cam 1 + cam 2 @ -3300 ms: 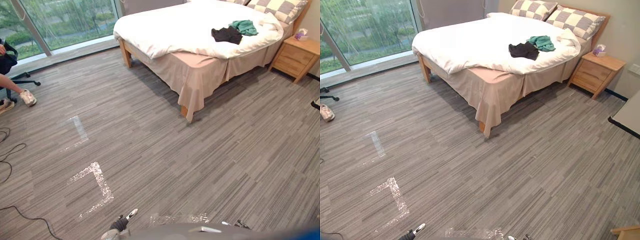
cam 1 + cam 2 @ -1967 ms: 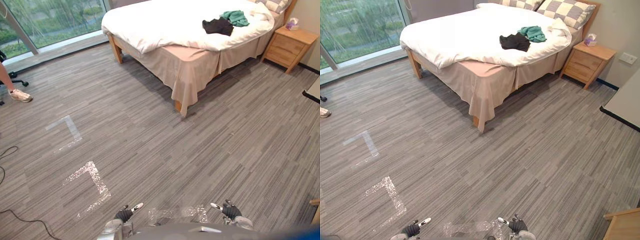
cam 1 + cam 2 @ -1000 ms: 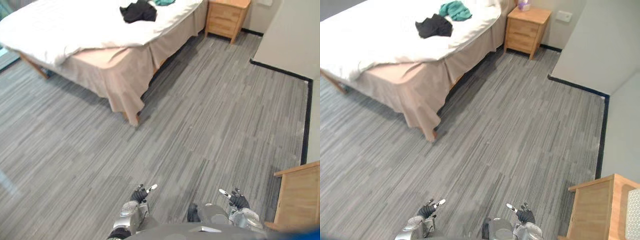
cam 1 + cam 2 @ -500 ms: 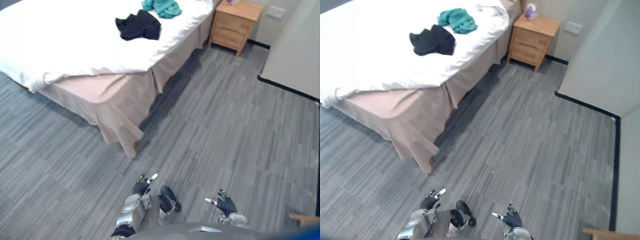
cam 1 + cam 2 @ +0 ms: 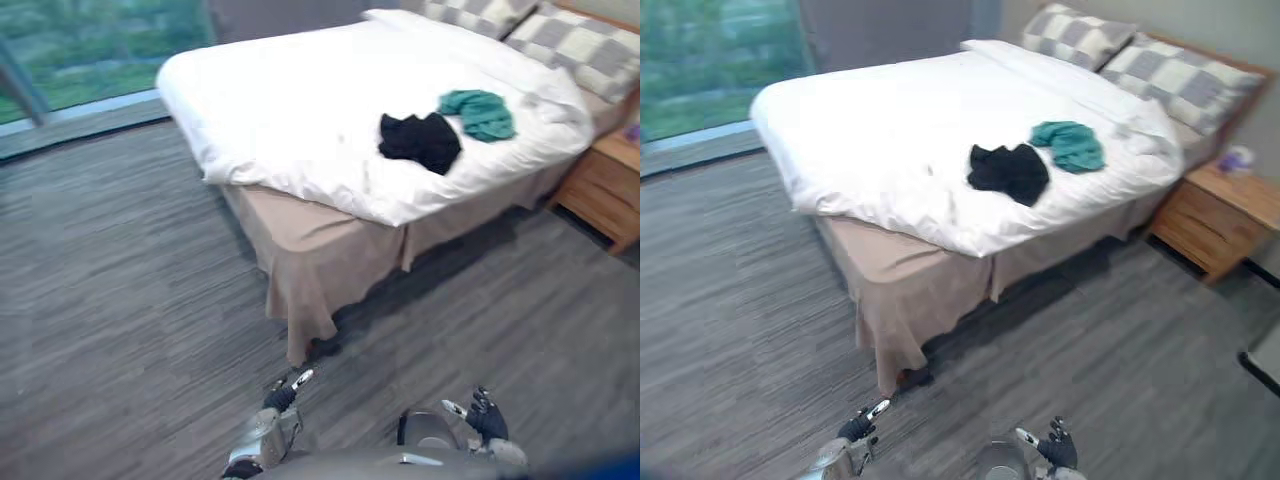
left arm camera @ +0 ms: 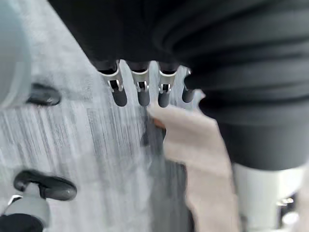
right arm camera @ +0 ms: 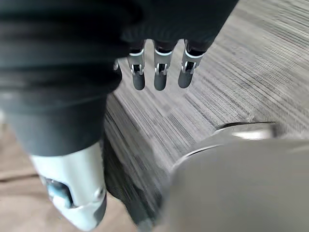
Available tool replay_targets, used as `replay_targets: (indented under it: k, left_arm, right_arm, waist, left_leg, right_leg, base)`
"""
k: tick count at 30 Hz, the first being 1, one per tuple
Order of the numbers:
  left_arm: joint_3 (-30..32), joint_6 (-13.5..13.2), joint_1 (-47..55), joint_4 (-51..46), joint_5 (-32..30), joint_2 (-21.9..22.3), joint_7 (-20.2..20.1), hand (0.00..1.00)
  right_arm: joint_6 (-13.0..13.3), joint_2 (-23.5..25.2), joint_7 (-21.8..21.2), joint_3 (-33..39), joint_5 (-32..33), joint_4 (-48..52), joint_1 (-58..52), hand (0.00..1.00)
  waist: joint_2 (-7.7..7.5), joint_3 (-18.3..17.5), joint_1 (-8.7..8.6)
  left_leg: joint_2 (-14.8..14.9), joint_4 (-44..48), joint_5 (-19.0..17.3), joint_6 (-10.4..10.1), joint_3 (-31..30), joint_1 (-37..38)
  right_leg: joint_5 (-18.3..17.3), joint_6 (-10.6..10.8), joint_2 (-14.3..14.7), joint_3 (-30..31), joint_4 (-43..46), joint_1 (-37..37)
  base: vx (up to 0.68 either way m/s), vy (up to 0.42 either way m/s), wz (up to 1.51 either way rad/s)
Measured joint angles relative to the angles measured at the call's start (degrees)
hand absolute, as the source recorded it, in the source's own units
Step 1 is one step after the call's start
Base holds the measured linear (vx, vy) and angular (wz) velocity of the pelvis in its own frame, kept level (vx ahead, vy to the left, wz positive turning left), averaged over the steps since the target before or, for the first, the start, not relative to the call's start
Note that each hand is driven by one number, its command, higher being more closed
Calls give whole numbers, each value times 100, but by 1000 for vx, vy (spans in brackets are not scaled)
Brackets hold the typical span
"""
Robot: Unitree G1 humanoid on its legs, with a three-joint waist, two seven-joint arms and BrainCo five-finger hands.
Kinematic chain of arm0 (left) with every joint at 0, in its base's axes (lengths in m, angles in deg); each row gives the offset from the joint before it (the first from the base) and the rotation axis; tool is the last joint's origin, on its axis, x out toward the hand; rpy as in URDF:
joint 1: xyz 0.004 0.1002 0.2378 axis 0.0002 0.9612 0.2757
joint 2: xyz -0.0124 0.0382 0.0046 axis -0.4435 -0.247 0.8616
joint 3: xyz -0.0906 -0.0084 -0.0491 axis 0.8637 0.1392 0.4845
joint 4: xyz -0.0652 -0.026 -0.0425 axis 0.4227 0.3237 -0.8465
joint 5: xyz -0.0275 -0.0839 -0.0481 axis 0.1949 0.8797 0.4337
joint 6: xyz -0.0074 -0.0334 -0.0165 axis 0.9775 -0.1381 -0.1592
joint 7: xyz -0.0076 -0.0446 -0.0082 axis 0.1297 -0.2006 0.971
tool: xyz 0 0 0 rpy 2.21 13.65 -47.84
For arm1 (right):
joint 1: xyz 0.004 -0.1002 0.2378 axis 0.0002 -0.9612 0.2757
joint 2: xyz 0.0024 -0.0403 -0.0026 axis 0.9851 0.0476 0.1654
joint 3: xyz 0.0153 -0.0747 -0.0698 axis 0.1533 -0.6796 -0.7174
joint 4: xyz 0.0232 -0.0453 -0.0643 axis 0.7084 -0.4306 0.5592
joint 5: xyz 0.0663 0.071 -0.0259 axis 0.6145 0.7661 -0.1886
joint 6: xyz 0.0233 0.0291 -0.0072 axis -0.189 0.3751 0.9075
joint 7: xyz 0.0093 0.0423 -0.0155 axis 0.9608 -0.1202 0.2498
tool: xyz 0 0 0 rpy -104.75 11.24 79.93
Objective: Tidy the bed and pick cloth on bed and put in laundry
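Bed (image 5: 300, 100) ahead: black cloth (image 5: 420, 140) near its side edge, probably soft, light, grab mid-bunch. Left hand (image 5: 280, 398), right hand (image 5: 485, 418) empty, fingers straight.

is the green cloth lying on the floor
No, the green cloth lies on the bed's white duvet, beside the black cloth.

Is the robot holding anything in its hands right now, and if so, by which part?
Nothing is held. The left hand and right hand hang open over the floor; the black cloth and green cloth lie on the bed.
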Motion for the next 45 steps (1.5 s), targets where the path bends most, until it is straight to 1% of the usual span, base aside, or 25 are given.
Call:
replay_targets:
  k: [1, 3, 4, 6, 8, 9, 10, 11, 12, 13, 15, 16, 18, 19, 21, 25, 32, 34, 36, 37, 39, 40, 42, 44, 45]
  left_arm:
    - [8, -19, 94, -22, -87, 21, -66, 0]
    - [97, -70, 113, -4, -130, 237, -67, 0]
    - [166, -69, 109, -1, -172, 238, -78, 0]
    - [321, -74, 114, -29, -308, 248, -14, 0]
    - [472, -133, 121, -71, -332, 261, 15, 0]
    - [581, -186, 160, -181, -392, 255, 42, 0]
    - [696, -240, 247, -352, -438, 251, 41, 0]
    - [738, -274, 264, -456, -514, 262, 39, 0]
    - [788, -327, 274, -503, -618, 275, 34, 0]
    - [789, -355, 306, -508, -657, 258, 29, 0]
    - [789, -393, 341, -503, -765, 234, 22, 0]
    - [777, -402, 337, -499, -790, 228, 18, 0]
    - [700, -418, 330, -389, -809, 193, -40, 0]
    - [627, -417, 324, -329, -814, 176, -47, 0]
    - [532, -379, 216, -213, -860, 62, -92, 0]
    - [374, -231, 229, -161, -870, 2, -94, 0]
    - [-221, -2, 142, 4, -919, -225, -295, 0]
    - [-482, 104, 93, 61, -1038, -246, -346, 0]
    - [-731, 193, 40, 156, -1039, -253, -344, 0]
    - [-752, 212, -2, 199, -1034, -265, -341, 0]
    - [-742, 272, -26, 207, -1010, -382, -316, 0]
    - [-735, 308, -35, 214, -973, -449, -280, 0]
    - [-720, 369, -46, 238, -972, -592, -183, 0]
    - [-684, 450, -50, 243, -949, -594, -96, 0]
    - [-616, 446, -37, 246, -711, -588, -6, 0]
  right_arm:
    - [17, -122, 0, -121, -3, -39, 4, 0]
    - [31, -308, 1, -341, -8, -46, 33, 0]
    - [16, -371, 11, -557, -16, -118, 114, 0]
    - [-24, -385, 25, -760, -19, -189, 189, 0]
    - [-138, -392, 22, -872, -21, -270, 257, 0]
    - [-253, -383, 5, -956, 1, -273, 263, 0]
    - [-376, -397, -39, -1001, 16, -247, 268, 0]
    - [-437, -429, -63, -1006, 57, -212, 271, 0]
    - [-591, -531, -85, -1017, 114, -160, 268, 0]
    - [-749, -578, -89, -1003, 122, -157, 259, 0]
    - [-932, -583, -103, -985, 119, -154, 280, 0]
    - [-1002, -584, -125, -973, 121, -153, 289, 0]
    - [-1151, -576, -206, -934, 115, -177, 324, 0]
    - [-1178, -553, -227, -912, 114, -184, 333, 0]
    - [-1227, -502, -301, -790, 115, -410, 420, 0]
    - [-1232, -468, -305, -729, 132, -451, 418, 0]
    - [-1234, -316, -172, -573, 616, -504, 596, 0]
    - [-1231, -298, -100, -470, 623, -497, 638, 0]
    - [-1227, -301, -52, -387, 606, -483, 706, 0]
    - [-1224, -267, -51, -322, 599, -490, 716, 0]
    - [-1227, -204, -59, -319, 592, -507, 713, 0]
    - [-1225, -106, -68, -340, 568, -508, 704, 0]
    - [-1231, 0, -96, -373, 567, -518, 713, 0]
    - [-1243, -9, -136, -363, 573, -528, 756, 0]
    - [-1255, -22, -166, -365, 581, -534, 762, 0]
  waist:
    - [185, -58, 3]
    - [381, -62, -49]
    - [339, -36, -41]
    - [243, -37, -22]
    - [153, -12, 14]
    - [63, -22, 40]
    - [54, -20, 57]
    - [74, 8, 64]
    - [215, 28, 164]
    - [282, 3, 234]
    - [288, 1, 265]
    - [290, -1, 274]
    - [331, -96, 289]
    - [319, -146, 280]
    - [178, -166, 313]
    - [183, -154, 327]
    - [226, -236, 311]
    - [221, -182, 228]
    - [272, -161, 122]
    - [246, -143, 107]
    - [166, -114, 146]
    - [21, -105, 158]
    - [-154, -110, 177]
    - [-137, -100, 148]
    - [-132, -103, 168]
  left_leg:
    - [200, -56, 58, -168, 178, 7]
    - [526, -400, 250, -379, 476, 223]
    - [631, -591, 448, -492, 470, 350]
    - [696, -641, 675, -497, 523, 456]
    - [800, -212, 741, -507, 605, 339]
    - [868, 557, 736, -508, 588, 1]
    - [1055, 1719, 743, -499, 567, -510]
    - [1211, 2313, 771, -467, 577, -794]
    - [1547, 3224, 739, -461, 680, -1205]
    - [1734, 3431, 690, -432, 878, -1334]
    - [1786, 2951, 680, -432, 1194, -1355]
    - [1738, 2445, 700, -432, 1290, -1340]
    - [1417, 1009, 878, -456, 1346, -1093]
    - [1324, 653, 899, -481, 1336, -949]
    - [987, 117, 992, -438, 1408, -863]
    - [708, -105, 1091, -339, 1500, -411]
    - [549, -883, 1486, -387, 1529, -173]
    - [560, -1032, 1515, -371, 1420, -31]
    - [569, -1076, 1430, -379, 1250, 0]
    - [545, -1129, 1296, -388, 1156, 36]
    - [457, -1131, 1311, -363, 1180, 53]
    - [358, -1160, 1333, -324, 1214, 57]
    - [172, -1370, 1452, -255, 1241, 76]
    - [84, -1515, 1583, -204, 1217, 71]
    - [71, -1521, 1595, -186, 1214, 103]
  right_leg:
    - [-46, -139, 150, -98, -13, 39]
    - [-263, -338, 405, -378, 33, 123]
    - [-389, -408, 479, -512, 74, 221]
    - [-566, -467, 530, -673, 93, 371]
    - [-712, -514, 504, -835, -11, 636]
    - [-795, -503, 445, -926, -166, 859]
    - [-879, -449, 434, -1083, -305, 1074]
    - [-899, -476, 468, -1159, -381, 1175]
    - [-929, -504, 587, -1237, -483, 1388]
    - [-945, -488, 610, -1290, -551, 1564]
    - [-940, -486, 565, -1275, -642, 1722]
    - [-931, -466, 552, -1254, -690, 1739]
    - [-877, -364, 534, -1140, -751, 1674]
    - [-835, -307, 521, -1119, -820, 1666]
    - [-616, -192, 401, -1124, -1188, 1692]
    - [-605, -169, 129, -1115, -1273, 2082]
    - [-631, -117, 113, -1127, -1156, 1934]
    - [-850, 53, 37, -1123, -281, 1623]
    - [-920, 44, -45, -1101, 693, 1152]
    - [-929, 32, -82, -1066, 911, 1053]
    - [-936, 19, -142, -994, 593, 1202]
    - [-936, 20, -166, -950, 176, 1385]
    - [-985, 71, -238, -957, -364, 1547]
    - [-900, 98, -240, -960, -544, 1565]
    - [-849, 113, -241, -965, -646, 1650]
  base:
    - [435, -417, 34]
    - [405, -343, 31]
    - [303, -281, 32]
    - [232, -261, 40]
    - [153, -214, 50]
    - [86, -213, 69]
    - [83, -209, 72]
    - [99, -199, 54]
    - [90, -118, 21]
    - [93, -84, 7]
    - [132, 12, -9]
    - [180, 82, -14]
    - [185, 140, -12]
    - [218, 128, -3]
    - [204, 132, 1]
    - [149, 95, 0]
    - [16, -9, 1]
    - [-76, -10, 12]
    - [-88, 48, 26]
    - [-94, 87, 17]
    - [-107, 78, -10]
    - [-99, 45, -20]
    - [-95, 25, -15]
    - [-102, 65, 3]
    - [-75, 88, 7]
